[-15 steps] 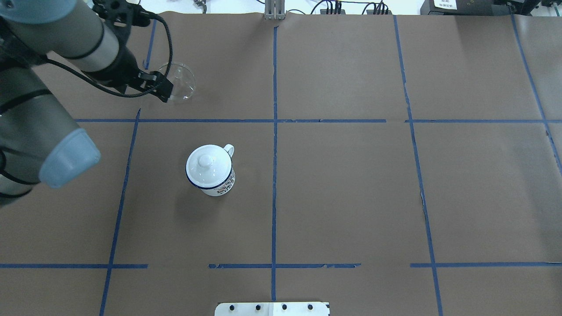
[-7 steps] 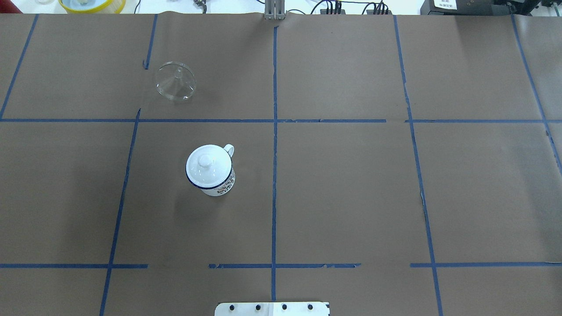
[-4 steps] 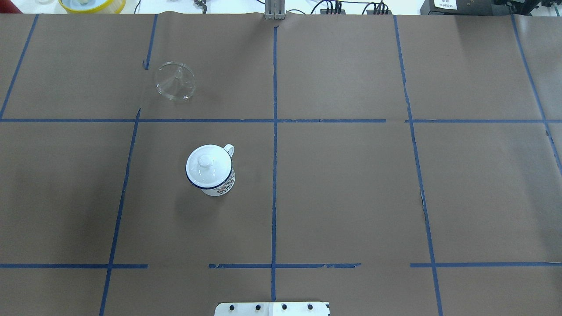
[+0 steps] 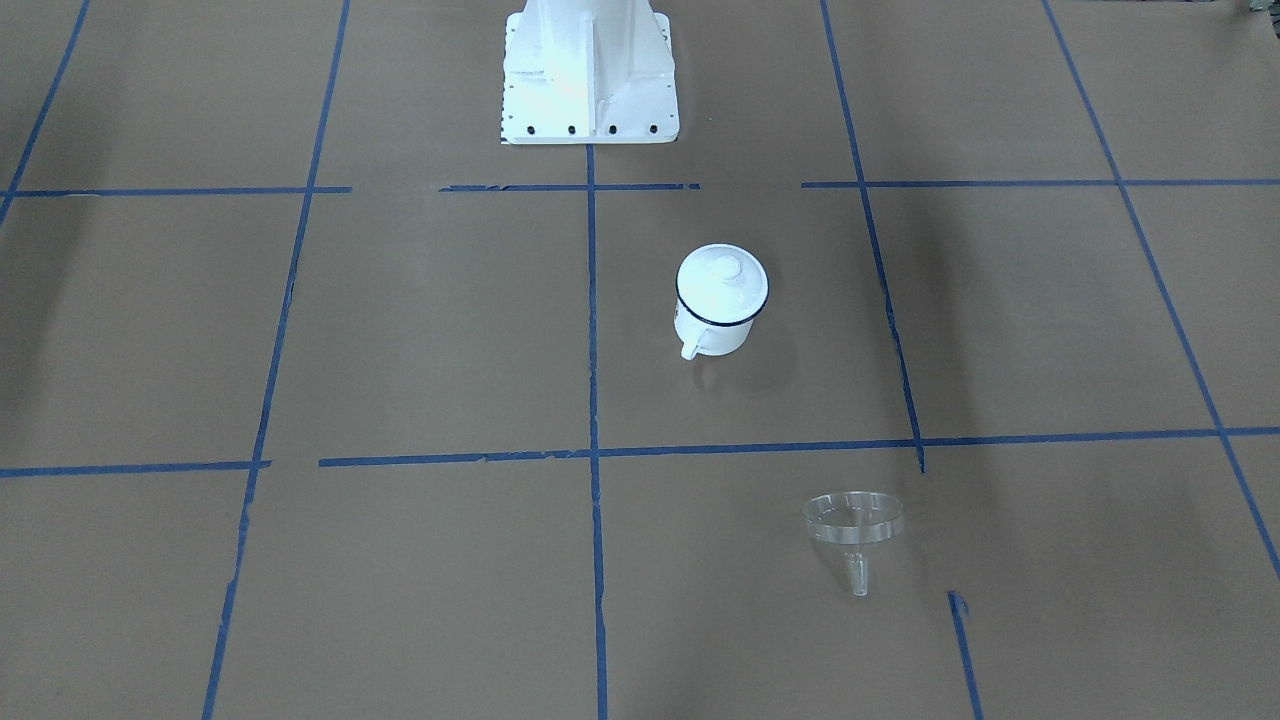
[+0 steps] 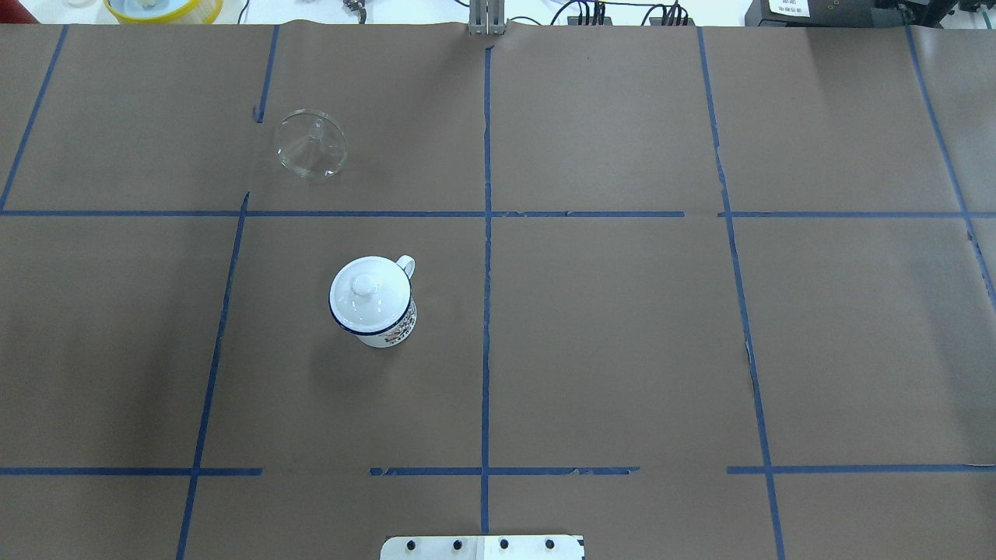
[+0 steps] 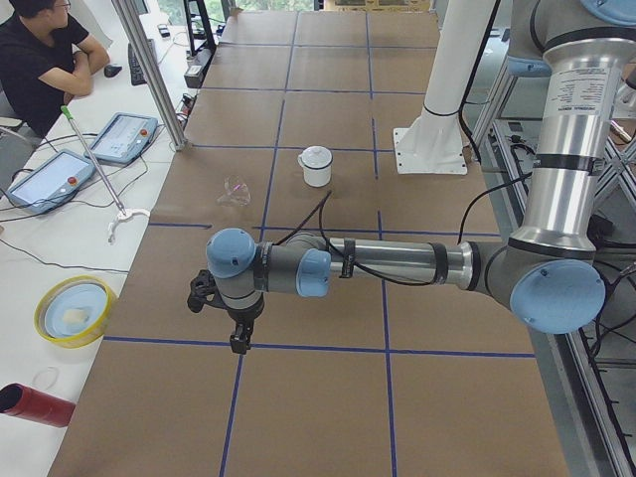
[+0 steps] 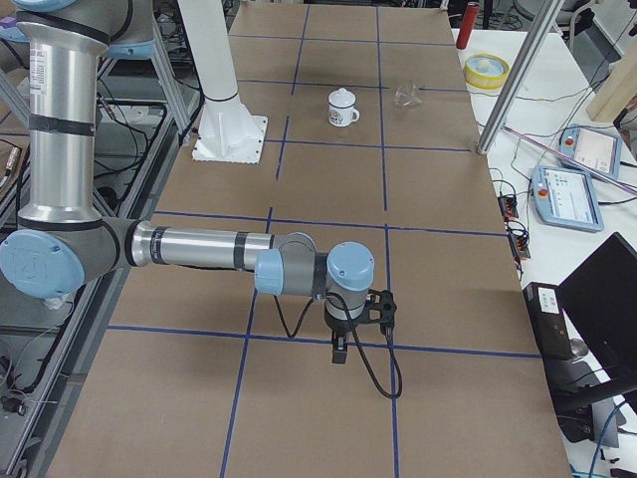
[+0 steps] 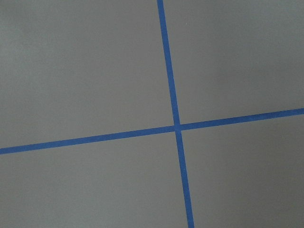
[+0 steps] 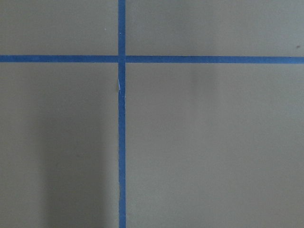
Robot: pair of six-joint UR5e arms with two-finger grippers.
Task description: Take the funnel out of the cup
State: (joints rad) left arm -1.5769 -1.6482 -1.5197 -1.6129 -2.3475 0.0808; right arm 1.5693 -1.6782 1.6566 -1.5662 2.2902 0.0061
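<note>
The removal itself looks finished: the funnel (image 5: 310, 145) is out of the cup (image 5: 373, 305) and lies tipped on its side on the brown tabletop (image 5: 622, 350). In the overhead view it sits at about 11 o'clock from the cup and well apart from it, with a blue tape line between the two. The cup stands upright with its handle toward 1 o'clock, and a white domed lid (image 5: 364, 292) with a knob sits on its mouth. Neither arm shows in the overhead or front-facing views. In the view from the table's left end, the left fingers (image 6: 239, 341) hang over a tape crossing at roughly 7 o'clock from the cup and far from it. In the view from the right end, the right fingers (image 7: 340, 351) hang by a tape line between two crossings, at about 6 o'clock from the cup. Both wrist cameras show only bare paper and tape, with nothing between the fingers in sight. From these side views I cannot tell whether either pair is released or clenched. My judgement is that the step in hand is parking the arms, with both clear of the things. The next move calls for little more than holding clear, since the funnel rests free and nothing crowds it.
</note>
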